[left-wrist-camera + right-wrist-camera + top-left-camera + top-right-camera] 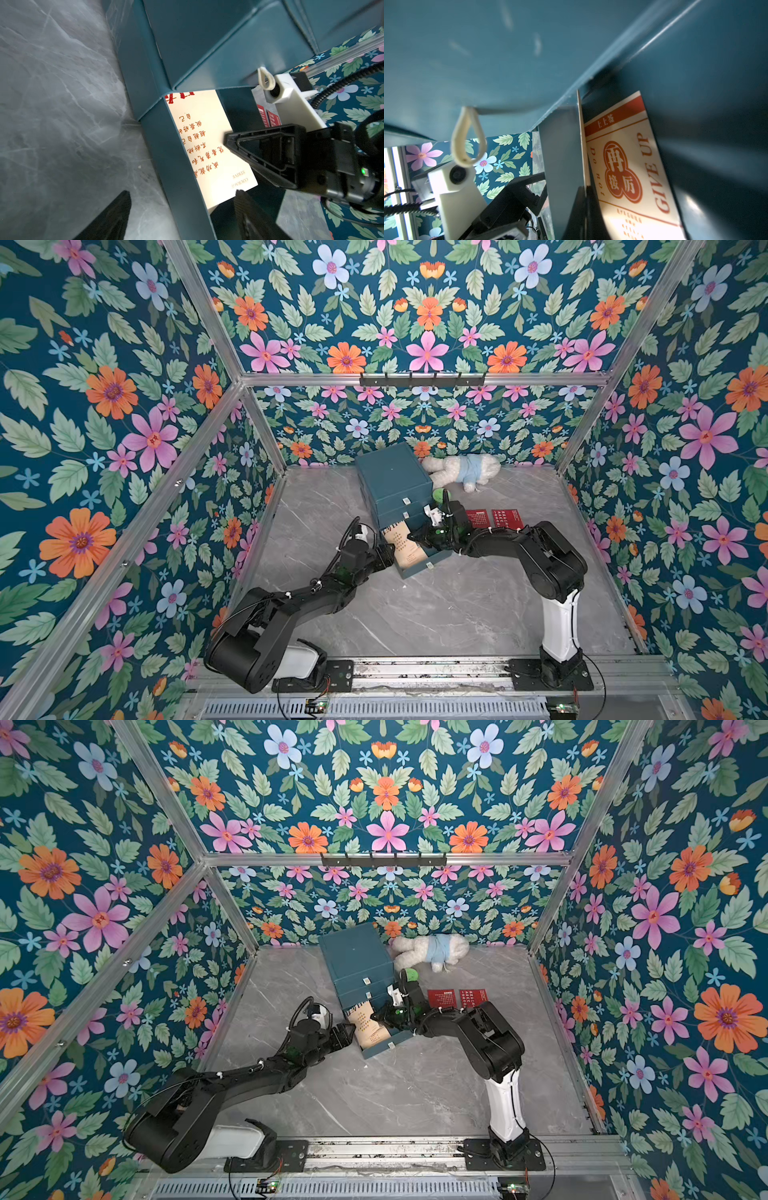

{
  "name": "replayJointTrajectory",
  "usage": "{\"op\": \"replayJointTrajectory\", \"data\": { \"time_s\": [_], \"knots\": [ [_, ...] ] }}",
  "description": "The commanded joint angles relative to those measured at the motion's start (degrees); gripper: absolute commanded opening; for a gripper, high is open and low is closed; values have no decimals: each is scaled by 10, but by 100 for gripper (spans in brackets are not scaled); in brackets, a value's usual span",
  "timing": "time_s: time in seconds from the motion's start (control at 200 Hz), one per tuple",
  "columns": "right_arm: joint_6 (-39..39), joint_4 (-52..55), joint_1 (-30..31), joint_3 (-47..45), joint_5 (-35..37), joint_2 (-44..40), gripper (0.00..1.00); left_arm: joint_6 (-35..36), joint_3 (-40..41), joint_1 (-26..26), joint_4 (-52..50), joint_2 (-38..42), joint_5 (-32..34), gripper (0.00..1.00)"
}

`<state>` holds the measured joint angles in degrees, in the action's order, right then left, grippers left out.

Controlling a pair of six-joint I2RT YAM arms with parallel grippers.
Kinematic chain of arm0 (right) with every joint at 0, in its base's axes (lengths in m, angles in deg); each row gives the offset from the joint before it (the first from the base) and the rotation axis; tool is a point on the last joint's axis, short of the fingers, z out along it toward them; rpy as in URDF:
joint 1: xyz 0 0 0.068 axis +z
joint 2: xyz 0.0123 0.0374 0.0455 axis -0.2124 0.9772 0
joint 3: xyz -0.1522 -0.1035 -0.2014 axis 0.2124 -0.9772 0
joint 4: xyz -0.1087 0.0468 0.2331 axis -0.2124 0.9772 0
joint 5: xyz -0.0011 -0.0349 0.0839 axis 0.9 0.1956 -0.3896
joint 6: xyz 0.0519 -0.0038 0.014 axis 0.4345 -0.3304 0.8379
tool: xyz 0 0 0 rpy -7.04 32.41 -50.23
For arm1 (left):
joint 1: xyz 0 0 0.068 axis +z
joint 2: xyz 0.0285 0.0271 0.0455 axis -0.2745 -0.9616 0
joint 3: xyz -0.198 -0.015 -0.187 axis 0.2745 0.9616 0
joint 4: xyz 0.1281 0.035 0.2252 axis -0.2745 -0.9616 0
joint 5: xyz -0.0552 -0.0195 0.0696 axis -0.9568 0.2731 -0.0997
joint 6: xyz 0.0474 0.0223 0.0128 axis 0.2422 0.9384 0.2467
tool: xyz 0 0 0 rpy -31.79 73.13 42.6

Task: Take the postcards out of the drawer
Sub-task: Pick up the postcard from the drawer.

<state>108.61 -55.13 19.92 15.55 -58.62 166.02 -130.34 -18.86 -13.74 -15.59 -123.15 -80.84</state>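
The teal chest's bottom drawer (428, 563) (390, 1042) stands pulled out. A cream postcard (405, 545) (370, 1027) (207, 145) with red print lies tilted in it. My right gripper (413, 537) (376, 1016) (586, 199) reaches into the drawer from the right and is shut on that card's edge. Under it lies another cream postcard (629, 166) printed "GIVE UP". My left gripper (388, 551) (351, 1029) (181, 207) is open, one finger on each side of the drawer's left wall (176, 166). Two red postcards (478, 517) (506, 517) (441, 997) lie on the table beside the chest.
The teal chest (390, 472) (353, 952) stands at the back middle with its upper drawers shut. A white plush toy (461, 470) (432, 950) lies behind it on the right. The grey marble table (436, 614) is walled in by floral panels.
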Motion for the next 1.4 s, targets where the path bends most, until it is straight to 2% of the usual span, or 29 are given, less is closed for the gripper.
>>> {"op": "replayJointTrajectory", "data": {
  "time_s": [0.0, 0.385, 0.825, 1.11, 1.395],
  "knots": [
    [2, 14, 1, 1, 8, -14, 0, 8, -2, 1, -14, 9, 19, 82],
    [-3, 60, -6, -13, 6, -82, 0, 37, -11, 1, -61, 51, 64, 85],
    [-28, 127, -19, -110, 0, -209, 0, 47, -33, 1, -87, 67, 79, 86],
    [-66, 200, -55, -187, 28, -354, 0, 36, -49, 1, -106, 72, 78, 87],
    [-102, 294, -121, -282, 55, -510, 0, 25, -66, 1, -116, 68, 90, 87]
  ]
}}
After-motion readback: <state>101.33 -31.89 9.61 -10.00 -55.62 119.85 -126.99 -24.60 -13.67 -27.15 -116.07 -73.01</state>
